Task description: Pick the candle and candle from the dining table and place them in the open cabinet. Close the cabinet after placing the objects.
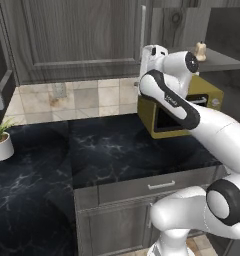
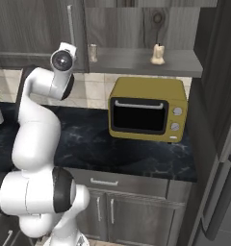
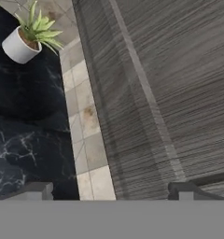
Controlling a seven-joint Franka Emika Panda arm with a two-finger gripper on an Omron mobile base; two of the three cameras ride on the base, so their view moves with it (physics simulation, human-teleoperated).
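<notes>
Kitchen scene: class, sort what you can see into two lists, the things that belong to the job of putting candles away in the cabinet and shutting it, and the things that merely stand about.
Belong to the job:
candle on the cabinet shelf
cabinet door

Merely standing about:
yellow toaster oven
potted plant
black counter

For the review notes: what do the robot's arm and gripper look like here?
The arm is glossy white, built of rounded tubular segments with black bands and round black joint caps; one black band carries small pale lettering, too small to read. No loose cables show. The gripper ends in two small, blocky dark grey fingertips.
</notes>
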